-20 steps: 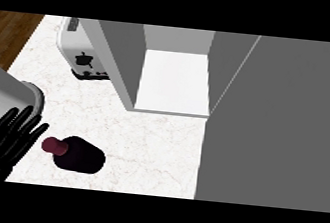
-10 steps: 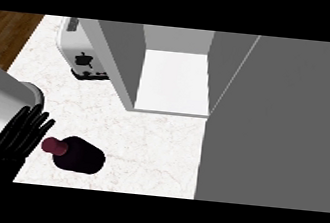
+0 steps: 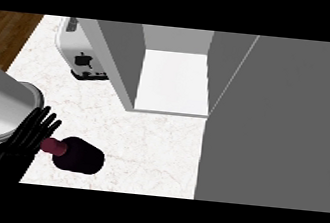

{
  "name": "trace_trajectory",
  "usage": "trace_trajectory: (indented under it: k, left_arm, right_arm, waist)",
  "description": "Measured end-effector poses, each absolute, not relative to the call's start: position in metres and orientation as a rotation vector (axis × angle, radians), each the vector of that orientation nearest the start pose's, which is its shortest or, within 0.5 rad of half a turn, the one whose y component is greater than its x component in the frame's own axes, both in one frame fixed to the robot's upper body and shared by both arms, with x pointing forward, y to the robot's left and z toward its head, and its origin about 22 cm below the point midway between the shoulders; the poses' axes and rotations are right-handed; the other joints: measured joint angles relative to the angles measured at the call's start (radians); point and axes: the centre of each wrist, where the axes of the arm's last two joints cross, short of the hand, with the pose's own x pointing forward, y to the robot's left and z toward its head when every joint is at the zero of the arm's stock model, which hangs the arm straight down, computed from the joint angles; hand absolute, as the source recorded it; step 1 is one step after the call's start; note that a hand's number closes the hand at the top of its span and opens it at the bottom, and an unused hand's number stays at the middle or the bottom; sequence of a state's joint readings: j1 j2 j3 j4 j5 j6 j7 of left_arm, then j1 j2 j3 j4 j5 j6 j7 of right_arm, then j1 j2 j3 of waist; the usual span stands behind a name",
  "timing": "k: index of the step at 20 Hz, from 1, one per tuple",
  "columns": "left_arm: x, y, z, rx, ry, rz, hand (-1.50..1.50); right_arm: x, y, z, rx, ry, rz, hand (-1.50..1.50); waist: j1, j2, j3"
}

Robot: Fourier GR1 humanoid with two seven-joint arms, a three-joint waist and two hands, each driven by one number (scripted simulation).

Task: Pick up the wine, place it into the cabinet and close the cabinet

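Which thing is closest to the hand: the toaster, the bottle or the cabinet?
The dark wine bottle with the maroon cap: it sits right beside the left hand, while the toaster and open cabinet stand farther back.

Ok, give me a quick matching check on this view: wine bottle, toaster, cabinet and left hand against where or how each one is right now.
Things:
1 wine bottle
2 toaster
3 cabinet
4 left hand

Places or states:
A standing open
B fingers straight, just left of the bottle's top
C dark with a maroon top, on the counter at the view's lower left
D at the far side, left of the cabinet

Pairs: 1-C, 2-D, 3-A, 4-B.
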State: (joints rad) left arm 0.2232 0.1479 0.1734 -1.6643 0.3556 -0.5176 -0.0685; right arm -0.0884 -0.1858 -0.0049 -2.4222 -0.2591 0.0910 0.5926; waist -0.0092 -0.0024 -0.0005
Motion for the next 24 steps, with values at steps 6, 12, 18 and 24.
trace_trajectory:
  k: [6,12,18,24]
  left_arm:
    - [0.187,0.314,-0.025,-0.375,-1.601,-0.068,-1.50]
    - [0.191,0.317,-0.046,-0.387,-1.596,-0.060,-1.50]
    - [0.197,0.317,-0.058,-0.390,-1.587,-0.065,-1.50]
    - [0.205,0.313,-0.069,-0.386,-1.579,-0.070,-1.50]
  right_arm:
    - [0.165,-0.232,0.201,0.202,-1.881,0.288,-1.50]
    - [0.166,-0.234,0.204,0.191,-1.884,0.295,-1.50]
    - [0.166,-0.231,0.204,0.205,-1.880,0.295,-1.50]
    - [0.165,-0.225,0.201,0.238,-1.875,0.292,-1.50]
  waist:
    - [0.001,0.000,0.000]
    - [0.001,0.000,0.000]
    - [0.002,0.000,0.000]
    - [0.002,0.001,0.000]
